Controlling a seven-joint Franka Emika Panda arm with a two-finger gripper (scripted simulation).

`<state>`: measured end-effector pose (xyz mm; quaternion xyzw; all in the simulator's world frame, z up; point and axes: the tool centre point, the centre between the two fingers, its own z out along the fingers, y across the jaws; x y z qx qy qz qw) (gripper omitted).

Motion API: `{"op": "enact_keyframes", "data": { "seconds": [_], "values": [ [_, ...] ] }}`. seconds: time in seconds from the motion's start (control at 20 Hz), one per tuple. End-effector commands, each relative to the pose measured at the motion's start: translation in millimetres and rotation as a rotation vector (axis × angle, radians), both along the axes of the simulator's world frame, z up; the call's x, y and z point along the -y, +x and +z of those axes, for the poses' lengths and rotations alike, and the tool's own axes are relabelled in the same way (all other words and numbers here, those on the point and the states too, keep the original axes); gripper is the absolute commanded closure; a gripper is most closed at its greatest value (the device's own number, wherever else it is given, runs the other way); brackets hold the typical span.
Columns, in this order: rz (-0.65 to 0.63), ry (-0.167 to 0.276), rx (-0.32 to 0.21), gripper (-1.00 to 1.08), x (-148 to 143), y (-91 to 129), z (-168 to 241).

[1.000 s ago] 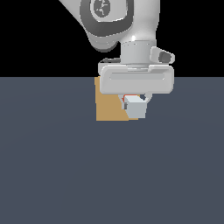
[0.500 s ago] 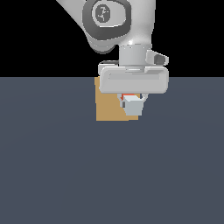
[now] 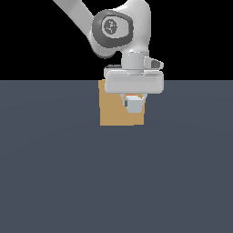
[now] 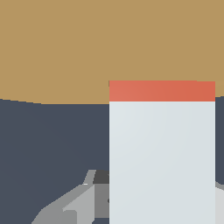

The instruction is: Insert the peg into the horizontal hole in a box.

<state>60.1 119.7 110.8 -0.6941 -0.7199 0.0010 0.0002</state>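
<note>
Slate-grey surface (image 3: 54, 182) fills the lower part of the exterior view, and on it, just above centre, stands the tan box (image 3: 113, 111), with the arm reaching down from the upper middle of the frame. Its claw (image 3: 134, 101) is clamped on the peg (image 3: 134, 105), which points away from the camera towards the box face, so only its pale grey end and a sliver of red-orange above it show, at the box's right side. In the wrist view the peg (image 4: 162, 162) runs up from the lower right, and only a thin band of its red-orange part shows where it meets the box (image 4: 87, 43). I judge that the red end has largely gone in, so insertion looks well under way, with the pale length left to push (the hole itself cannot be seen in either view). Compared with the earlier frames, the arm has swung over so that its upper joint sits further towards the exterior view's right, while peg and claw have moved away from the camera, towards the box.
</note>
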Motion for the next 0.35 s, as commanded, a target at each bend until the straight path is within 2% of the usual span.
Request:
{"op": "enact_keyframes", "data": {
  "seconds": [0.0, 0.3],
  "values": [
    [0.000, 0.001, 0.005, 1.08, -9.9, 1.2, 2.9],
    [0.000, 0.001, 0.005, 1.08, -8.4, 2.7, 3.0]
  ]
}}
